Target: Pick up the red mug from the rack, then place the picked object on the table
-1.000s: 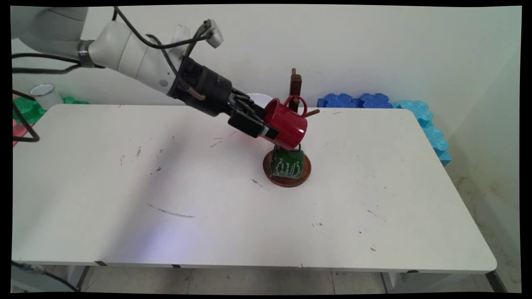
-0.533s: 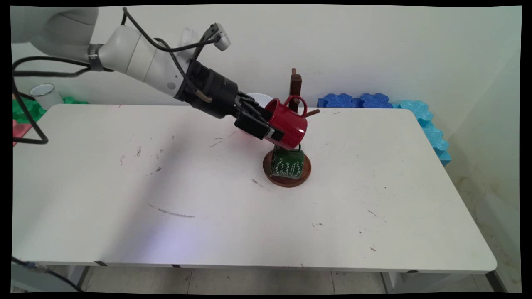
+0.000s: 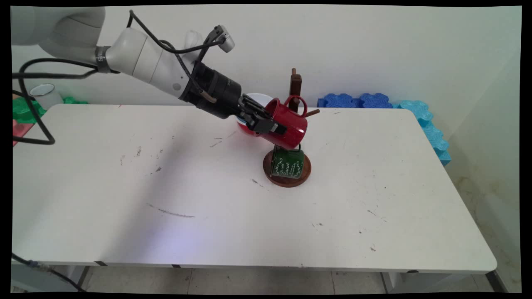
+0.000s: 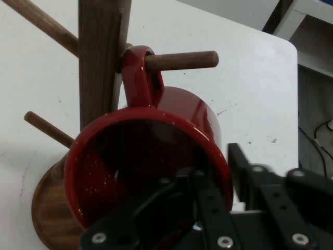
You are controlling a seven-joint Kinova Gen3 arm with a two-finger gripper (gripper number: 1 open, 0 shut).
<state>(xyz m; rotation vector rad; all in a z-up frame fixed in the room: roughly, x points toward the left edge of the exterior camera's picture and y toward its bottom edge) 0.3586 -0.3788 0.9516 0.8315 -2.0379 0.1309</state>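
Red mug [image 3: 289,126]: tilted, mouth toward my arm, handle looped over a peg of the wooden mug tree [image 3: 295,85]. It sits toward the table's far edge, right of the middle, clear of the table [image 3: 208,199] surface.

Claw [image 3: 272,128]: one finger inside the mug's mouth, the other outside the wall, straddling the rim. My claw is shut on the thin rim, pinching the mug.

Change: across the last second the mug has kept its place on the peg, while my claw has shifted slightly along the rim and the fingers have closed on the wall.

Meaning: the peg appears to carry the mug's weight now, together with my claw.

Peg [image 4: 182,60]: runs through the handle loop and projects past it; the loop sits close against the trunk.

Green mug [image 3: 287,163]: below the red mug, against the tree's round wooden base [image 3: 305,174]; the two mugs nearly touch.

White bowl [image 3: 255,99]: behind my claw, near the far edge, partly hidden.

Blue foam pieces [image 3: 353,100]: beyond the far right corner, off the table.

White cup [image 3: 45,94]: beyond the far left corner.

Obstruction: the mug wall sits between my fingers; the trunk and lower pegs are close behind.
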